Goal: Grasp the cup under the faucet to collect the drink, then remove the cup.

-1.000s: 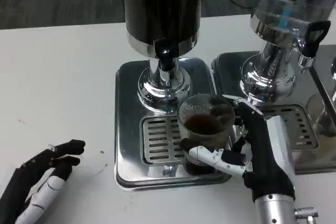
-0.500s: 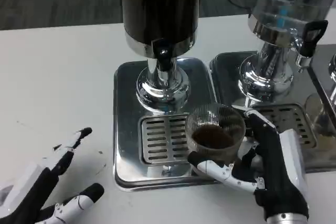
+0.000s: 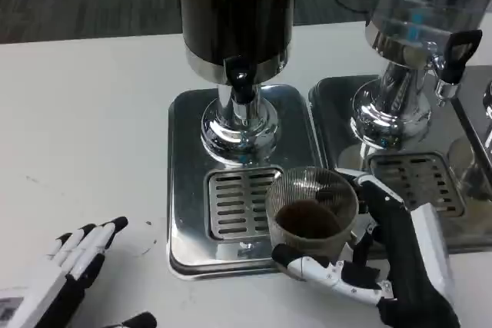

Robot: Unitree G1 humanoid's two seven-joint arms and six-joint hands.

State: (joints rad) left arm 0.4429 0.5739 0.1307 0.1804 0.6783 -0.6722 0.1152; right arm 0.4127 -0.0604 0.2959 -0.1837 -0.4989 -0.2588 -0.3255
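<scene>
Item: ribbed clear cup (image 3: 311,205), lower centre-right of the frame, part-filled with dark drink. It sits at the front right corner of the drip grille (image 3: 234,203), forward and right of the faucet (image 3: 243,86), so no longer beneath the spout.

Holder: right hand (image 3: 384,263), lower right. White and black fingers wrap the cup's lower wall from the near side, and the black palm lies against its right side. The cup is gripped.

Other hand: left hand (image 3: 65,270), lower left on the white table (image 3: 84,113), fingers straight and slightly apart, holding nothing, well apart from the cup.

Surroundings: dark-filled dispenser (image 3: 234,13) at upper centre on a square chrome tray (image 3: 184,190); a second, clear dispenser (image 3: 415,44) at upper right on its own tray.

Stage, as judged: drink collected, removal under way.

Risks, as judged:
- Cup base catching the tray's raised front lip if drawn forward too low, tipping liquid.
- The low grip leaves the upper cup unsupported, so a quick move could slosh the drink.
- Ribbed wall slipping between fingers.
</scene>
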